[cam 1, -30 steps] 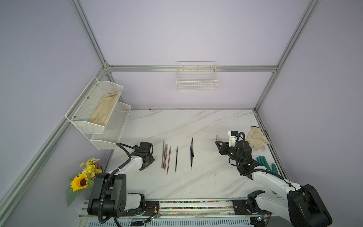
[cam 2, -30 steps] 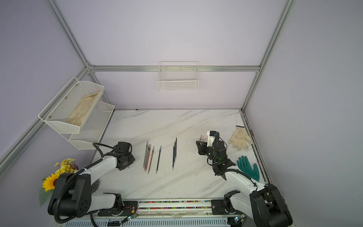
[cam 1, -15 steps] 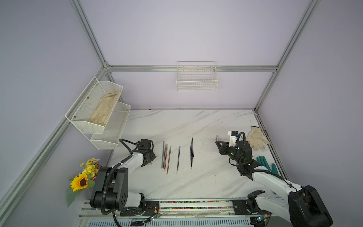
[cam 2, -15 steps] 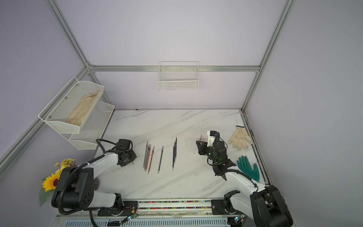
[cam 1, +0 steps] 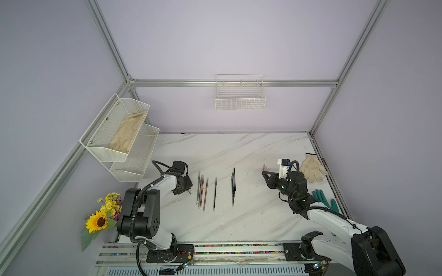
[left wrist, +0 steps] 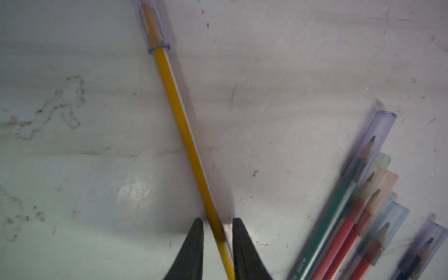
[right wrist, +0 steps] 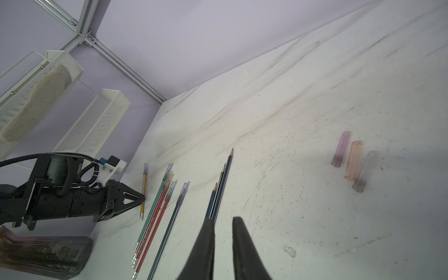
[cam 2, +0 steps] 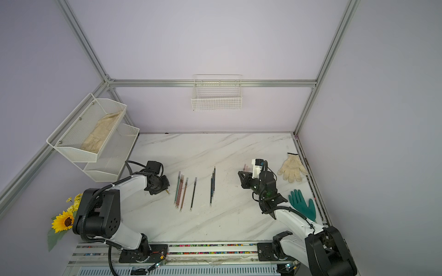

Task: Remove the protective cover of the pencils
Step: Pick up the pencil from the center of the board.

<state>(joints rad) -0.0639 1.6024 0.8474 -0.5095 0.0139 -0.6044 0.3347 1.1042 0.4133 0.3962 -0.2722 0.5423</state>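
Right now my left pincer (left wrist: pixel 218 221) sits low over the marble table (cam 1: pixel 251 219). Its two black fingers are slightly spread to either side of a yellow pencil (left wrist: pixel 182 126) that lies flat. Bare table shows between the shaft and one finger, so I straddle the pencil without pinching it. Its clear cap (left wrist: pixel 155 24) is on the sharpened end, away from my fingers. Just beside it lies a bundle of capped pencils (cam 1: pixel 201 191), teal and red, and next to those a single dark capped pencil (cam 1: pixel 215 193). Further toward my right side, three bare dark pencils (right wrist: pixel 223 184) lie together with their points exposed. My right pincer (right wrist: pixel 223 221) hangs above the table near them, narrowly parted and empty. Three loose caps (right wrist: pixel 352 161), purple, orange and grey, lie side by side near its fingertips.
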